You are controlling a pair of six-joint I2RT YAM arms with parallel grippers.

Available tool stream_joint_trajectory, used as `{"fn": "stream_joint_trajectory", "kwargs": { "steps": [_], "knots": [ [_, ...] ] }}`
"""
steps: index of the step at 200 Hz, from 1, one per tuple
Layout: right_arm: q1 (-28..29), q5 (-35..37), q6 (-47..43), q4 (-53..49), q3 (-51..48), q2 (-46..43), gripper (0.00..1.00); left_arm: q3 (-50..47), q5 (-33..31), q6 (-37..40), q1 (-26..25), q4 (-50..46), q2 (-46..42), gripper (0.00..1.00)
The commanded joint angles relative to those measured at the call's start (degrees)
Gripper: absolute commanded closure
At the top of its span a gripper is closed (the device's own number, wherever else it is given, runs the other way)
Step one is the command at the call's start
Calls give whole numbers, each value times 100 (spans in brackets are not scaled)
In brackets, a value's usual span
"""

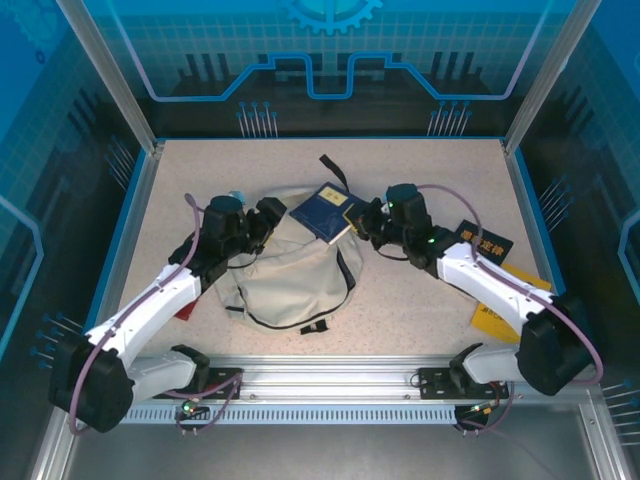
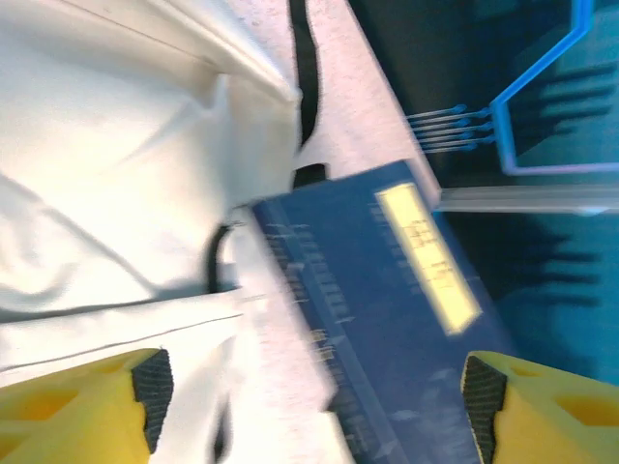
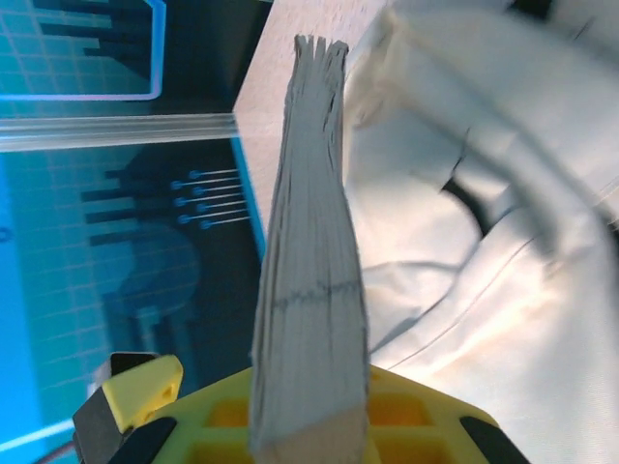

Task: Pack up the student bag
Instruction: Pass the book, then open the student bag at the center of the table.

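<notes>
- The left fingers [image 2: 92, 401] are standing apart, holding nothing, over the soft cream fabric backpack with black straps [image 1: 290, 275], which is lying on the speckled beige desk [image 1: 430, 175] between the arms.
- The right fingers [image 3: 145, 387] are clamping a dark blue book [image 1: 322, 212] at the backpack's far edge. Unloading seems to be under way, and the book next needs setting down on the desk.
- The backpack's opening is hard to make out.

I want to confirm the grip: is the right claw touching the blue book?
Touching. In the right wrist view the blue book stands edge-on, and its near end is clamped inside the right claw, with yellow claw parts against both sides.
</notes>
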Motion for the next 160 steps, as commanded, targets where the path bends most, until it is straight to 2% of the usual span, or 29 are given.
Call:
{"fn": "stream_joint_trajectory", "kwargs": {
  "steps": [1,28,61,104,137,160],
  "knots": [
    [-295,333,-1450,-1478,375,-482,100,431,21,1673,-10,-1209,-164,17],
    [-689,407,-2126,-2196,374,-926,100,967,208,2769,-294,-2240,33,17],
    [-1125,605,-2673,-2863,380,-1521,100,1752,-344,3759,-1150,-3392,584,18],
    [-1783,531,-2936,-3482,375,-1984,100,2323,-491,4669,-2105,-4205,1407,22],
    [-1971,420,-2948,-3565,304,-2071,100,2429,-471,5157,-2703,-4627,1932,27],
    [-2002,301,-2873,-3498,193,-2053,100,2398,-743,5293,-3026,-4874,2302,30]
  ]
}}
